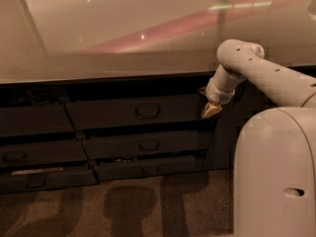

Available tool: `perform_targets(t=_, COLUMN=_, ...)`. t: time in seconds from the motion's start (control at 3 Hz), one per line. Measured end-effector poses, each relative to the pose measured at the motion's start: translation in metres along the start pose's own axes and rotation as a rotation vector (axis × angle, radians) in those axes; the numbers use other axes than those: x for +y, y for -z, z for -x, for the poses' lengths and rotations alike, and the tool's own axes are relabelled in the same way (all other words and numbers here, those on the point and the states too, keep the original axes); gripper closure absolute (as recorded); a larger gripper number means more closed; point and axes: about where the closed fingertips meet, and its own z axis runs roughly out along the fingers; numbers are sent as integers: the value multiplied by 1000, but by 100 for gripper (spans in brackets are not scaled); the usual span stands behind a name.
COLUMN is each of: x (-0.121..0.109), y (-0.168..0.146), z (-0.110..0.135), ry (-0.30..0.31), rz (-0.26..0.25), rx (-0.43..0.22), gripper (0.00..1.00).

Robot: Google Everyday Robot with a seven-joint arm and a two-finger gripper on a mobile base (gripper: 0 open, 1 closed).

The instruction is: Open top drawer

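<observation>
At 3 o'clock from the top drawer (98, 115) handle (147, 111), our gripper (211, 110) hangs partly open, still closing, empty; we judge this the approach step, next we unclench toward 9 o'clock.

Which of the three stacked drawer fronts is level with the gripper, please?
The top drawer, the widest and tallest front; the gripper hangs by its right end.

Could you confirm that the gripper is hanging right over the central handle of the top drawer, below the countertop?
Not quite. The camera view shows the gripper below the countertop, but at the right end of the top drawer, well to the right of its central handle.
</observation>
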Motion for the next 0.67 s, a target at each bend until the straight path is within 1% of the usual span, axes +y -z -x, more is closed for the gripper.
perform_targets(t=0.33, x=0, y=0, z=0, ry=0, rz=0, rx=0, gripper=88)
perform_targets(t=0.67, x=0, y=0, z=0, ry=0, rz=0, rx=0, gripper=100)
